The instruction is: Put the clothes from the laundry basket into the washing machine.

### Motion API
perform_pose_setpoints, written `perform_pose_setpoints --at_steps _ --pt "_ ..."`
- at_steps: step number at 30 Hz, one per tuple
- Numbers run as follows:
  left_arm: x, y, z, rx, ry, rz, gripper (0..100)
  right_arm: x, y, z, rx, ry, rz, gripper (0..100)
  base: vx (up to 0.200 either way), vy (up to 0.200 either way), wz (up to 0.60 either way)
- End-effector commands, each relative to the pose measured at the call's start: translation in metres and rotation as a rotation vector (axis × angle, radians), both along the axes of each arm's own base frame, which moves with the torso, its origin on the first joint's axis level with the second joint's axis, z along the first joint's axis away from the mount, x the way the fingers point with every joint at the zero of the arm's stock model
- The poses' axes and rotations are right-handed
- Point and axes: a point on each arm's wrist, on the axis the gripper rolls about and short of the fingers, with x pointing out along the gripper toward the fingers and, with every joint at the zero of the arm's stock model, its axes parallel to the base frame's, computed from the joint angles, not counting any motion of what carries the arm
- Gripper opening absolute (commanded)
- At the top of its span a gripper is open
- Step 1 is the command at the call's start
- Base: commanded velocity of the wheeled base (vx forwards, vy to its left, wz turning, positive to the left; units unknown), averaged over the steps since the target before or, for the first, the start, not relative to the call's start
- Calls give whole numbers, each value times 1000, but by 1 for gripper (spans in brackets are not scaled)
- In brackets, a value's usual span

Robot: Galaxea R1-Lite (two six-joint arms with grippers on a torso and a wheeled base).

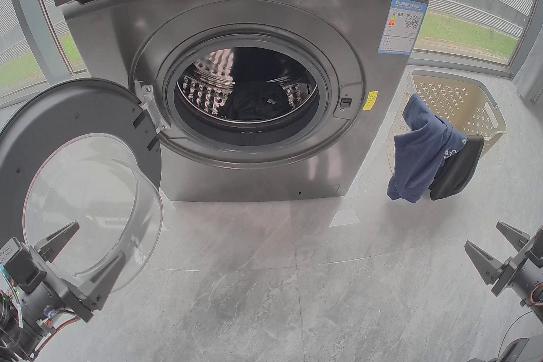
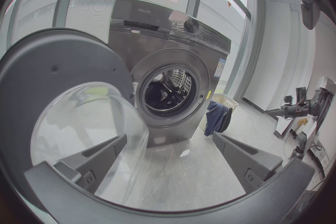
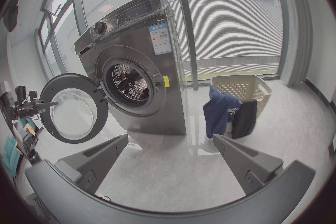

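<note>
While resting the spread left gripper [image 1: 99, 240], send the spread, nearer right gripper [image 1: 482, 235] forward-left to clothes [image 1: 421, 154] draped over the basket [image 1: 447, 76]

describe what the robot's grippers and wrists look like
Both the left gripper and right gripper are dark grey, each with two long wedge-shaped fingers tapering to a point, with ribbed inner pads near the tips and a round screw at each base. The fingers sit on a wide crossbar. Thin red wires run at the left wrist.
</note>
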Motion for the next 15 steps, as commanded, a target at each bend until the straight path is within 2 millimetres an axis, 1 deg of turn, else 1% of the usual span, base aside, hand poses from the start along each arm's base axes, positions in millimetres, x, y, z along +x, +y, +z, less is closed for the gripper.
perform_pose_setpoints --at_steps 1,2,4,7,8,10,11,12,13,15 --pt "-34 27 -7 -29 -50 106 100 -42 -24 -6 11 -90 -129 100 -200 0 0" --pt "-38 30 -9 -29 -47 118 100 -54 -30 -12 5 -98 -184 100 -200 0 0" --pt "-46 35 -15 -23 -37 150 100 -64 -32 -17 6 -106 -216 100 -200 0 0" --pt "-63 41 -28 -25 -30 162 100 -80 -35 -24 10 -130 -239 100 0 0 0" --pt "-68 42 -31 -27 -30 162 100 -82 -35 -26 10 -131 -236 100 0 0 0" --pt "-70 43 -33 -26 -28 165 100 -84 -35 -28 10 -131 -236 100 0 0 0" --pt "-84 46 -48 -25 -18 205 100 -94 -35 -42 8 -132 -236 100 0 0 0" --pt "-89 46 -56 -21 -7 222 100 -98 -34 -52 2 -103 -237 100 0 0 0" --pt "-93 46 -62 -15 6 230 100 -103 -33 -58 -2 -98 -236 100 0 0 0" --pt "-93 45 -67 -7 52 239 100 -107 -30 -57 -1 -107 -200 100 0 -200 0"
